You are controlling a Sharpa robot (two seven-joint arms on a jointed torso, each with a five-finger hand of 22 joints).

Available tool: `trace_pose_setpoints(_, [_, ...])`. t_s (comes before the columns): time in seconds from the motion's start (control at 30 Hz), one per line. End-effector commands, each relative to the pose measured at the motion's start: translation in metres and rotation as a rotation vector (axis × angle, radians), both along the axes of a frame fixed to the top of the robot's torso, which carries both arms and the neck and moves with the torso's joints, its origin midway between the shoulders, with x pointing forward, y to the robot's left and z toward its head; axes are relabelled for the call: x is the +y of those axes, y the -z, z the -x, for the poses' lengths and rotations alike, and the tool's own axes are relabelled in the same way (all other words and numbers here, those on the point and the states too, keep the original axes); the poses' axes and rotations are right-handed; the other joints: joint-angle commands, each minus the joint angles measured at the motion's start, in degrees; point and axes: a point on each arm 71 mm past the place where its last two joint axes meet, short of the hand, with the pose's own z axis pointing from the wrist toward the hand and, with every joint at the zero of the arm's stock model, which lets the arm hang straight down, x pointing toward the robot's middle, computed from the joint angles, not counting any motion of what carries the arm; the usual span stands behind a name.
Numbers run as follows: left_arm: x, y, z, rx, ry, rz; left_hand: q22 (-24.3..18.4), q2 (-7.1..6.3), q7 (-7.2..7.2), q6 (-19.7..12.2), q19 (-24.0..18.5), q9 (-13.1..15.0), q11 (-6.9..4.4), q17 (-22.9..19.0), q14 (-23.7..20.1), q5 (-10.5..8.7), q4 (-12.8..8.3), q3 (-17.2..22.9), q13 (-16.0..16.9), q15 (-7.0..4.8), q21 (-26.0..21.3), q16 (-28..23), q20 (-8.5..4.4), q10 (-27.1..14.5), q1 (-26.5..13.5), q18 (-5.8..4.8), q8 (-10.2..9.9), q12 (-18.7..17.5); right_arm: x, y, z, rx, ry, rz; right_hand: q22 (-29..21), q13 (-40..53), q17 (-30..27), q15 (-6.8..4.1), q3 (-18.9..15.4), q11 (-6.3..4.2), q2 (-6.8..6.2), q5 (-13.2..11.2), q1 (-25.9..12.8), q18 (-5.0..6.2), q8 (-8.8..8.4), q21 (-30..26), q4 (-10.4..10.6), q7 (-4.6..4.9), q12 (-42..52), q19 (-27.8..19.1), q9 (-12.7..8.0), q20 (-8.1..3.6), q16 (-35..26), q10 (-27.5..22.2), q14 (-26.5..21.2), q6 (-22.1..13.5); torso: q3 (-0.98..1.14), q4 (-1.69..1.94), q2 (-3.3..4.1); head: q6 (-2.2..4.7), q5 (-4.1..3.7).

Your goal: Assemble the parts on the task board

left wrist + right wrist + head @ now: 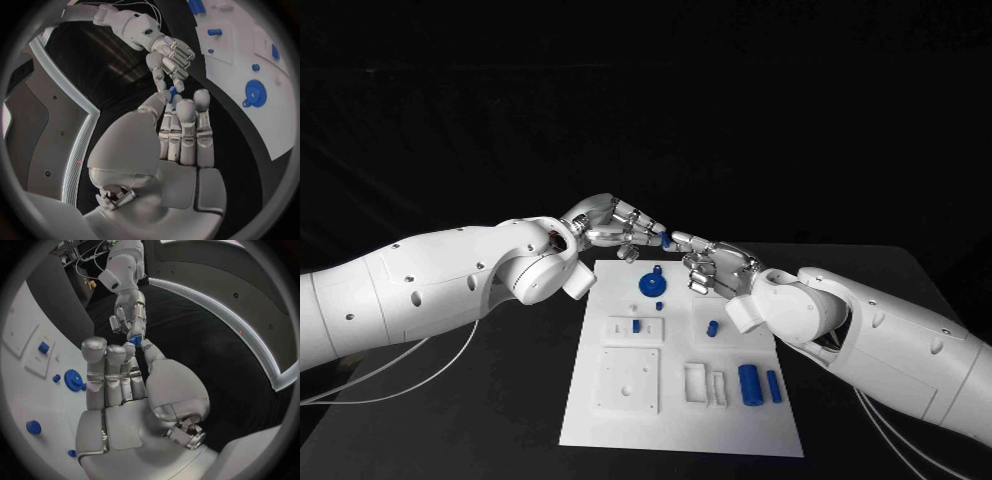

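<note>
A small blue part [666,240] hangs above the far end of the white task board [733,430], caught between the fingertips of both hands. My left hand [620,227] reaches in from the left and my right hand [714,265] from the right. In the left wrist view, my left hand [178,140] has its thumb and fingertip on the small blue part [173,92], and my right hand [169,55] touches it from above. In the right wrist view, my right hand [119,385] pinches the part [135,340] with my left hand [128,315] on its far side.
On the board lie a blue gear [653,285], two short blue pegs [636,325] [713,327] and two blue cylinders [749,383] [775,387] near white recessed blocks [629,380]. Black table lies on either side of the board.
</note>
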Motion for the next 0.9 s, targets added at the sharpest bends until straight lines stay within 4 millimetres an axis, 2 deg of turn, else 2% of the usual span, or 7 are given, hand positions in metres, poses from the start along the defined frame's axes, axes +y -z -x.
trace_pose_setpoints(0.03, [-0.0036, 0.0027, 0.0018, 0.016, 0.018, -0.011, 1.2, -0.54, -0.05, 0.0, 0.1, 0.0, 0.18, -0.1, 0.3, 0.38, 0.0, 0.5, -0.1, 0.23, 0.0, -0.4, 0.35, -0.1, -0.2, 1.00, 0.1, -0.2, 0.0050, -0.0061, 0.0005, -0.026, -0.012, -0.032, 4.6, 0.1, 0.0, -0.32, 0.0, -0.27, 0.01, 0.2, 0.4, -0.31, 0.20, 0.3, -0.3, -0.03, -0.3, 1.8, -0.1, -0.32, 0.1, 0.0, 0.0, 0.1, 0.02, -0.01, 0.02, 0.04, -0.05])
trace_pose_setpoints(0.5, [-0.0032, 0.0024, 0.0016, 0.020, 0.012, 0.003, 1.1, -0.72, -0.11, 0.5, 0.1, 0.0, 0.28, -0.6, 1.1, 0.68, 0.0, 1.4, -0.2, 0.22, 0.3, -1.1, 0.36, -0.3, -0.5, 1.12, 0.1, -0.5, 0.0053, -0.0054, 0.0001, -0.028, -0.014, -0.022, 4.5, 0.1, 0.0, -0.25, 0.0, -0.16, -0.09, 0.1, 0.2, -0.27, 0.17, 0.0, -0.3, 0.17, -0.4, 1.7, -0.2, -0.27, -0.1, -0.1, -0.1, -0.4, -0.03, 0.01, 0.00, 0.11, -0.01])
trace_pose_setpoints(0.9, [-0.0008, 0.0019, 0.0004, 0.029, -0.010, 0.033, 1.1, -1.05, -0.16, 0.9, 0.2, 0.1, 0.33, -0.9, 2.3, 1.53, -0.2, 3.1, -0.2, 0.09, 0.4, -2.7, 0.24, -0.3, -0.7, 1.26, 0.2, -0.6, 0.0041, -0.0048, -0.0006, -0.029, -0.013, -0.017, 4.5, 0.2, 0.0, -0.21, 0.0, -0.11, -0.13, 0.0, 0.1, -0.24, 0.19, 0.0, -0.3, 0.24, -0.4, 1.7, -0.3, -0.21, -0.1, -0.1, -0.1, -0.6, 0.03, 0.01, 0.00, 0.14, 0.05])
